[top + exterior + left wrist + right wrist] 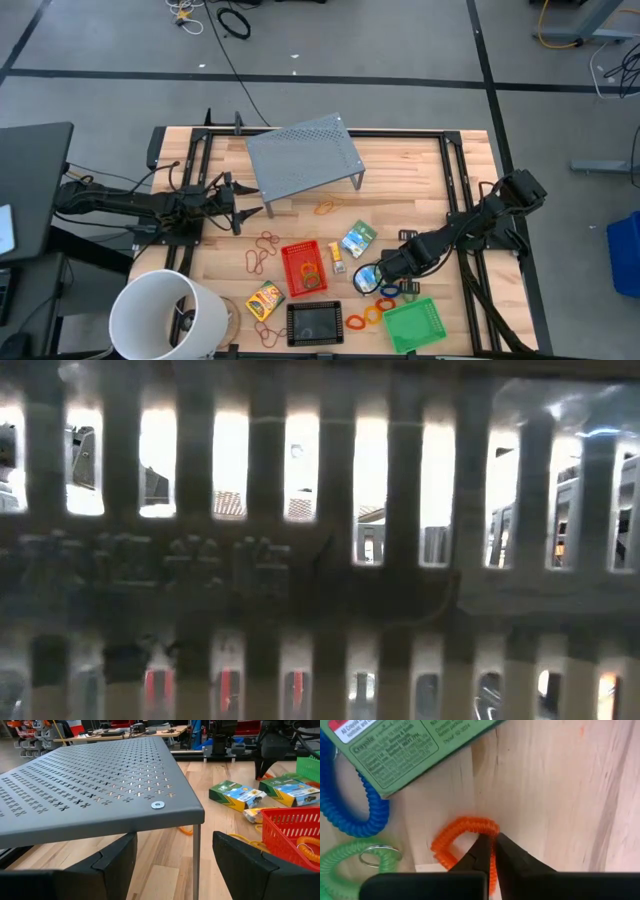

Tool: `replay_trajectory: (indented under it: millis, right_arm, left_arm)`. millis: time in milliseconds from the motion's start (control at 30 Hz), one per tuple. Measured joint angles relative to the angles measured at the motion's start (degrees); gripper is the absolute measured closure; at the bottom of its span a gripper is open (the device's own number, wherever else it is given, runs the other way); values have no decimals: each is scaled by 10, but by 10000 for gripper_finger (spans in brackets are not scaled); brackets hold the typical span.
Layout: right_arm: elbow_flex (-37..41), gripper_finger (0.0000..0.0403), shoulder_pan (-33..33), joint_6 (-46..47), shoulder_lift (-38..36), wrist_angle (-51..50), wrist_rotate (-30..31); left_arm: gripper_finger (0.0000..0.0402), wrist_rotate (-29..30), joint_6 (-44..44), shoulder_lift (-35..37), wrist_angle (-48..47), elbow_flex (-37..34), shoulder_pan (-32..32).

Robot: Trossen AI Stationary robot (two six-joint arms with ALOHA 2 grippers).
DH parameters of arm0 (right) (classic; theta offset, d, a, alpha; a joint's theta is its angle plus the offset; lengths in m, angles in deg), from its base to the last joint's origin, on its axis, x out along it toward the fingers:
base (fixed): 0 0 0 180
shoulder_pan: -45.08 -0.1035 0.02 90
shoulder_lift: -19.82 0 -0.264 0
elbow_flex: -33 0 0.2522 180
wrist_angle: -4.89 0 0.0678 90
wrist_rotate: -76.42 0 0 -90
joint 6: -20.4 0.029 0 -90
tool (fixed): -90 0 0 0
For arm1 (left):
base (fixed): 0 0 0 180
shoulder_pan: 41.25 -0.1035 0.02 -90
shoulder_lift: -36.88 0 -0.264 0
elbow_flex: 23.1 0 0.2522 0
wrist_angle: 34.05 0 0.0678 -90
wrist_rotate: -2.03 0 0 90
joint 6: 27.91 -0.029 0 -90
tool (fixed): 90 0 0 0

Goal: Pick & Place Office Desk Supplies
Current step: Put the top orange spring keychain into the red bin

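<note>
My right gripper (494,842) points down at the table's near right (372,278) and is shut on an orange coiled ring (465,837) that lies on the wood. Beside it lie a blue coiled ring (355,815), a green coiled ring (350,865) and a green packet (405,750). In the high view the gripper hides the held ring. Red (305,268), black (314,322) and green (412,325) mesh trays and a crayon box (265,298) sit near the front edge. My left gripper (237,205) waits open at the left, facing the grey riser (100,780). My right gripper pinches the orange ring's coiled band (487,827) between its two fingertips (480,852). The fingers come from above, pointing down, one inside the loop and one outside. The ring lies flat on the table.
A big white bucket (165,315) stands at the near left corner. Rubber bands (262,255) lie left of the red tray, another one (325,207) by the riser's leg. More orange rings (365,318) lie between the black and green trays. A slatted wall (320,540) fills the low view.
</note>
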Motion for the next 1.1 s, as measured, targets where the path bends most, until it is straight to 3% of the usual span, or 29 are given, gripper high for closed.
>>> replay_trajectory:
  millis: [200, 333, 467, 600, 800, 933, 1100]
  right_arm:
    - [-6, 398, 0, -2, -13, -26, 17]
    - [-37, 400, 4, -6, -32, -86, 105]
    - [-73, 401, 2, -14, -57, -132, 143]
    - [-104, 401, 2, -46, -86, -102, 198]
    - [-110, 401, 21, -189, -102, 111, 213]
    - [-110, 401, 44, -300, -101, 275, 158]
    - [-111, 402, 80, -388, -81, 407, 70]
  left_arm:
    - [140, 0, 0, 0, 0, 0, 0]
    - [140, 0, 0, 0, 0, 0, 0]
    - [140, 0, 0, 0, 0, 0, 0]
    - [140, 0, 3, 0, 0, 0, 0]
    - [140, 0, 5, 0, 1, 0, 0]
    - [140, 0, 5, 0, 1, 0, 0]
    - [140, 0, 5, 0, 1, 0, 0]
